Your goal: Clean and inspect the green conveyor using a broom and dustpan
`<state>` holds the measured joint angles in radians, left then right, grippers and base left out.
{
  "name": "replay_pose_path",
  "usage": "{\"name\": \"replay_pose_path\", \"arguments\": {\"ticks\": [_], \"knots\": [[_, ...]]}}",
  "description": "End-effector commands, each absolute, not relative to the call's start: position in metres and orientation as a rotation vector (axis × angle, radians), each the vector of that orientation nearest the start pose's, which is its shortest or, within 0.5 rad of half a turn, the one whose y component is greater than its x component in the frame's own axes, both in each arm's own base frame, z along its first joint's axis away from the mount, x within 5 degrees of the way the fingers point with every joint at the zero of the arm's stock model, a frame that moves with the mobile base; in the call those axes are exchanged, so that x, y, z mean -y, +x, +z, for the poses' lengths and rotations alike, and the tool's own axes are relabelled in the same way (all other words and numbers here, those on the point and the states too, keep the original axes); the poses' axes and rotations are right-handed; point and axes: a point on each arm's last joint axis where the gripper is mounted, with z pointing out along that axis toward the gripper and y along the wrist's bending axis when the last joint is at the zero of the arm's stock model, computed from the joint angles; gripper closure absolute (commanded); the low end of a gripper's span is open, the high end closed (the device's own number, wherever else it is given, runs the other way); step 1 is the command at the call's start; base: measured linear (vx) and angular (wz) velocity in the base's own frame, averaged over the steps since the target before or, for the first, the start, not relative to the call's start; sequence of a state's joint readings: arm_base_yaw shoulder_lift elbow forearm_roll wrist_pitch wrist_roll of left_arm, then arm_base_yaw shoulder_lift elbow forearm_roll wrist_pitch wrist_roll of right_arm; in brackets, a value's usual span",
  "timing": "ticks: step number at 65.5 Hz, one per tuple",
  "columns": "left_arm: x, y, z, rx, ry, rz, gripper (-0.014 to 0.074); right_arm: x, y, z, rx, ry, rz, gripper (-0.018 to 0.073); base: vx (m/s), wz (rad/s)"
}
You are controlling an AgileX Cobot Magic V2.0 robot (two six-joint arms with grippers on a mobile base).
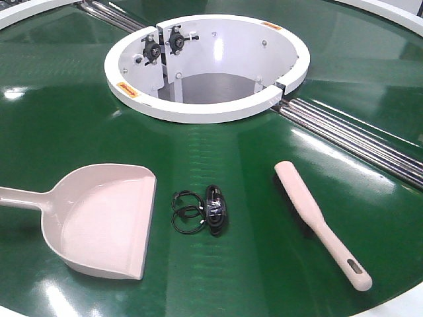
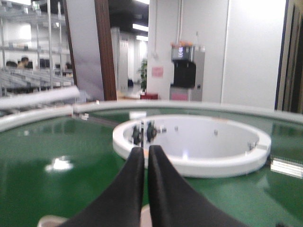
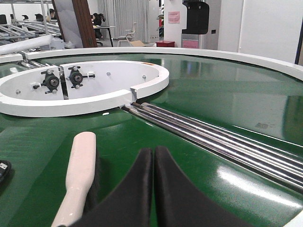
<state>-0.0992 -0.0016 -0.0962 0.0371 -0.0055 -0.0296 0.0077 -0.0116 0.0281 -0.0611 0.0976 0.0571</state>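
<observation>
Green conveyor (image 1: 66, 112): one is filling the scene.
White hub ring (image 1: 198, 111): one is sitting far centre.
Steel roller strips (image 1: 357, 139): two runs are showing, one far left of the ring and one right of it.
Black knobs (image 1: 175, 41): two are sitting inside the ring.
Dustpan (image 1: 106, 221): one is lying near left.
Broom (image 1: 322, 224): one is lying near right.
Black corded gadget (image 1: 206, 210): one is lying between them.

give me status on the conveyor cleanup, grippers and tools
Left gripper shut, empty; right gripper shut, empty. Broom and dustpan lying untouched on the green conveyor. Black cable bundle between them.
</observation>
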Motion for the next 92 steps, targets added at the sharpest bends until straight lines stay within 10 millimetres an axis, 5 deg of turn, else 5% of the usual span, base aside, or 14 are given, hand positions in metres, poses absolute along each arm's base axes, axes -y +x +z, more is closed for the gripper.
{"name": "replay_pose_path", "arguments": {"ticks": [1,16,44,54,72,92], "knots": [[0.005,0.048,0.283,-1.318,0.074,-0.082,0.0602,0.0,0.056,0.202,-1.516,-0.009,-0.01,0.0568,0.0,0.0],[0.007,0.079,0.312,-1.643,0.084,-0.067,0.0602,0.0,0.056,0.202,-1.516,-0.009,-0.01,0.0568,0.0,0.0],[0.011,0.12,0.289,-1.937,0.097,-0.054,0.0577,0.0,0.056,0.202,-1.516,-0.009,-0.01,0.0568,0.0,0.0],[0.011,0.121,0.288,-1.945,0.098,-0.054,0.0467,0.0,0.056,0.202,-1.516,-0.009,-0.01,0.0568,0.0,0.0],[0.011,0.121,0.288,-1.944,0.098,-0.054,0.0133,0.0,0.056,0.202,-1.516,-0.009,-0.01,0.0568,0.0,0.0],[0.015,0.119,0.293,-1.995,0.022,-0.162,0.0093,0.0,0.056,0.202,-1.516,-0.009,-0.01,0.0568,0.0,0.0]]}}
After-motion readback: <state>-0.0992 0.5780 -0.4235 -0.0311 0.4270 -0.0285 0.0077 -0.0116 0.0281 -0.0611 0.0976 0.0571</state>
